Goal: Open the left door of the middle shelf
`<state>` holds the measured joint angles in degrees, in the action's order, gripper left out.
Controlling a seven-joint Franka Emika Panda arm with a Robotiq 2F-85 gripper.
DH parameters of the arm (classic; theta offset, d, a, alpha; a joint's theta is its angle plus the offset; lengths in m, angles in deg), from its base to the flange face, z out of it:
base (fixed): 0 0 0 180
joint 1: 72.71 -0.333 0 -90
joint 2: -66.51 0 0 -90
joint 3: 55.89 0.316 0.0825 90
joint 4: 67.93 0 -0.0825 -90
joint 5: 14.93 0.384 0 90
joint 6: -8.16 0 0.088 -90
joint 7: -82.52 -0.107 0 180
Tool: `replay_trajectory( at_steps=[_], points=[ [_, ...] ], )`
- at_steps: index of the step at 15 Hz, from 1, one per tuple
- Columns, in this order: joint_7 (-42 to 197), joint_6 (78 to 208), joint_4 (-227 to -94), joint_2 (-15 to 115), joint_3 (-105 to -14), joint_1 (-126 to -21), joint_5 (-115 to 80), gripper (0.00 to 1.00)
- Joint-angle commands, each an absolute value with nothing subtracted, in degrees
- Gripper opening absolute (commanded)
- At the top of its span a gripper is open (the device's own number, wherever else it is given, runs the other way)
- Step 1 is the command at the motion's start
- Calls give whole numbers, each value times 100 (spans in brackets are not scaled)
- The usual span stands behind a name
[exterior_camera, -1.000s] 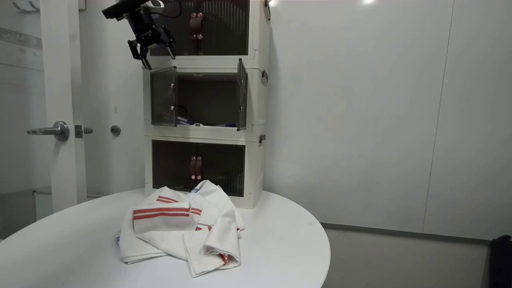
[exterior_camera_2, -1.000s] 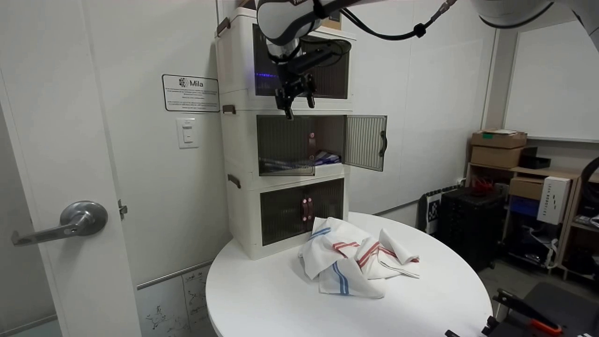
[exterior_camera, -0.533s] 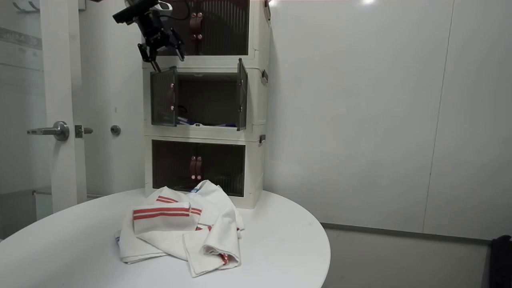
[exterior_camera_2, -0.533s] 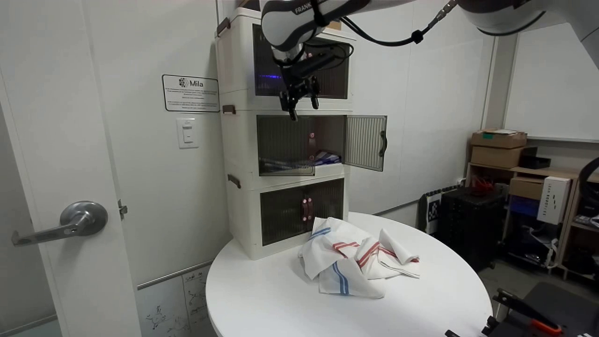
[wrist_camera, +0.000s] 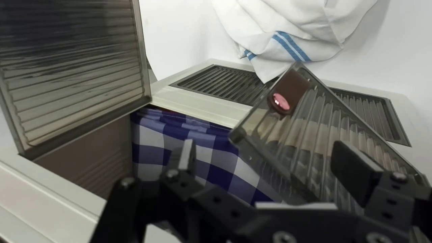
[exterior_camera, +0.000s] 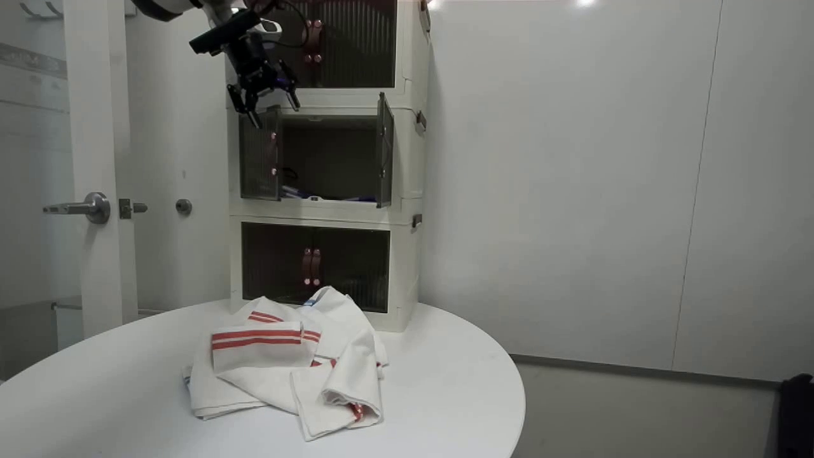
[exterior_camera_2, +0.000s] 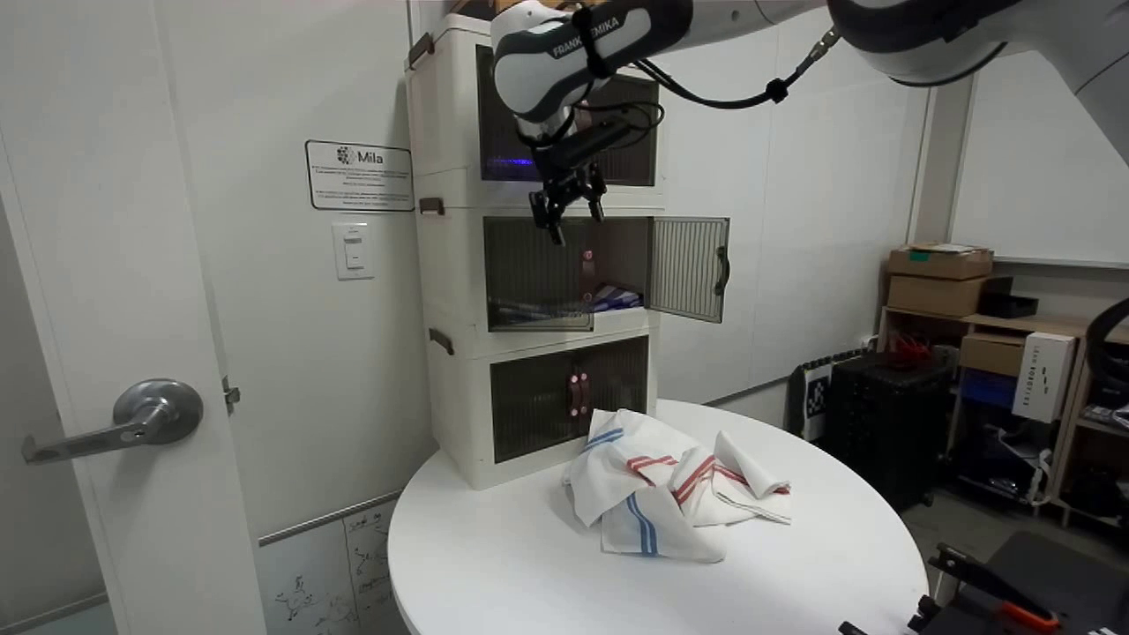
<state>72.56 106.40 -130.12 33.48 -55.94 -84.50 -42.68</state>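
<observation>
1. The left door (exterior_camera: 259, 162) belongs to the middle shelf (exterior_camera: 331, 152) of a white three-tier cabinet (exterior_camera: 407, 273) and stands partly open, its free edge swung to the near side.
2. A dark red handle (wrist_camera: 294, 88) sits along that edge.
3. The right door (exterior_camera_2: 690, 265) of the same tier stands wide open, to the right.
4. The jaws are spread, pinching nothing, and point downward; in both exterior views one tip overlaps the upper part of the left door, and whether they touch cannot be told.
5. Blue-and-white checked cloth (wrist_camera: 219, 163) lies inside the middle shelf.
6. The bottom-tier doors (exterior_camera: 356, 267) are closed.
7. The cabinet stands on the far part of a round white surface (exterior_camera: 458, 381).
8. White cloth with red and blue stripes (exterior_camera_2: 675, 489) lies crumpled on its near side.
9. A white room door (exterior_camera_2: 132, 265) stands at the left.
</observation>
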Motion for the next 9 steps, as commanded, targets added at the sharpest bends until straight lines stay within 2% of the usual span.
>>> replay_trajectory(
  at_steps=[1,9],
  points=[
    [7467,10548,-13036,3306,-5543,-8491,-4277,100],
    [7847,10755,-13826,3713,-5325,-8640,-4299,100]
  ],
)
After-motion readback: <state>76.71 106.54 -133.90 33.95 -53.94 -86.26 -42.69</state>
